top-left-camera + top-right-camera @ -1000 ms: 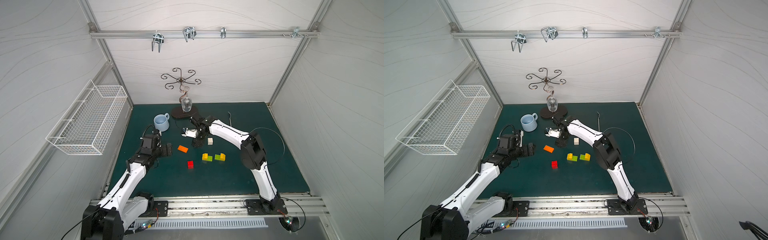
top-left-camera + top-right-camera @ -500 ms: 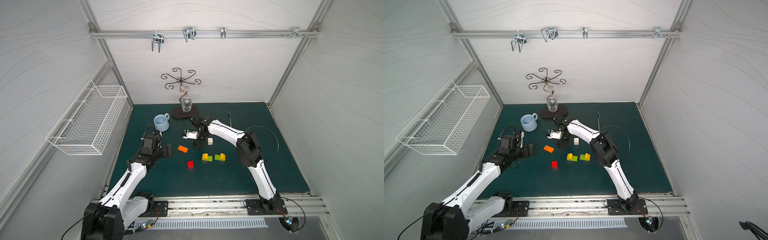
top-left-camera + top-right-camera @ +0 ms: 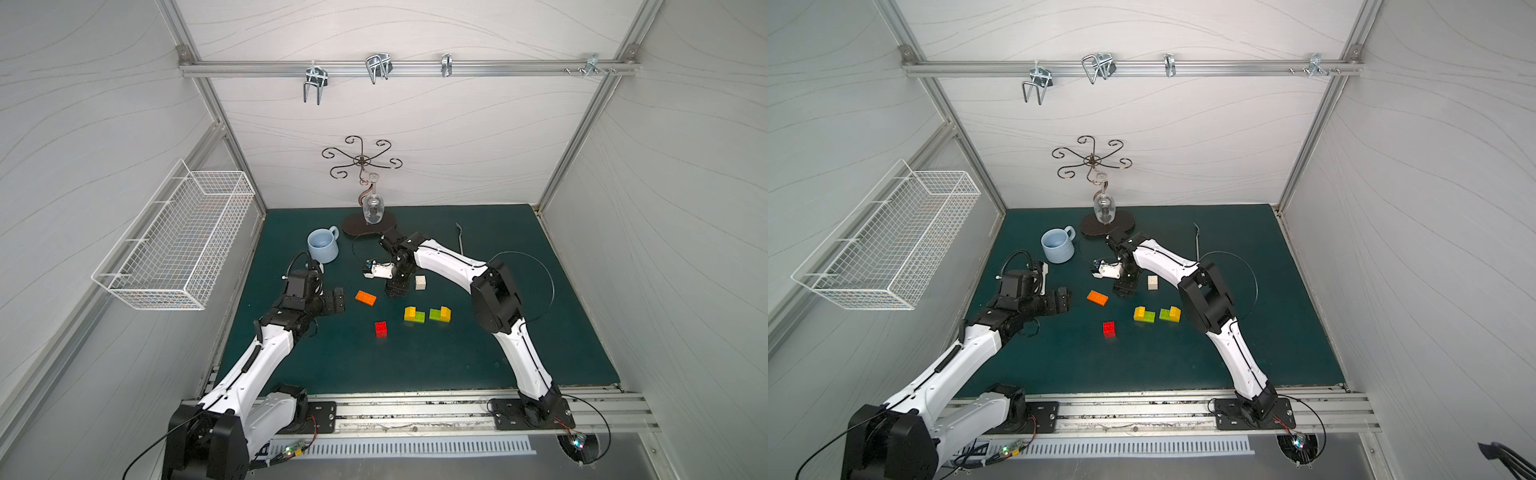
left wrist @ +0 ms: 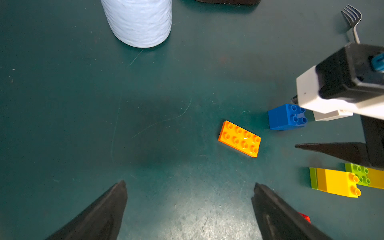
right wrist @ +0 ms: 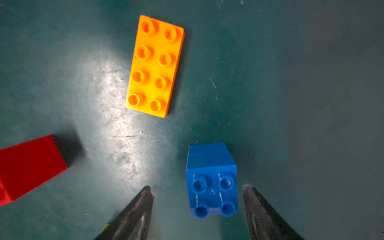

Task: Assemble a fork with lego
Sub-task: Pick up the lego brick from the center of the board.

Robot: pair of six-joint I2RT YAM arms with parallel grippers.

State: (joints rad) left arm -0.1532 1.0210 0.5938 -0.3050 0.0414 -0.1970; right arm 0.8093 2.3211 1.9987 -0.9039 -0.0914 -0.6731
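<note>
Green desk [image 3: 457, 365] carries the lego loose, no fork built yet. The blue brick [image 5: 211, 180] sits between the spread fingers of the right pincer [image 5: 197, 187], with a gap on each side. The orange brick [image 5: 154, 66] and red brick [image 5: 31, 164] lie near. Since a second ago the right elbow has shifted slightly inward; the bricks lie unmoved. The left pincer [image 4: 189, 182] hovers spread wide, empty.

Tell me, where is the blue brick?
In the right wrist view, the blue brick sits on the mat between the open fingers of the right gripper, untouched, with the orange brick just beyond it.
</note>
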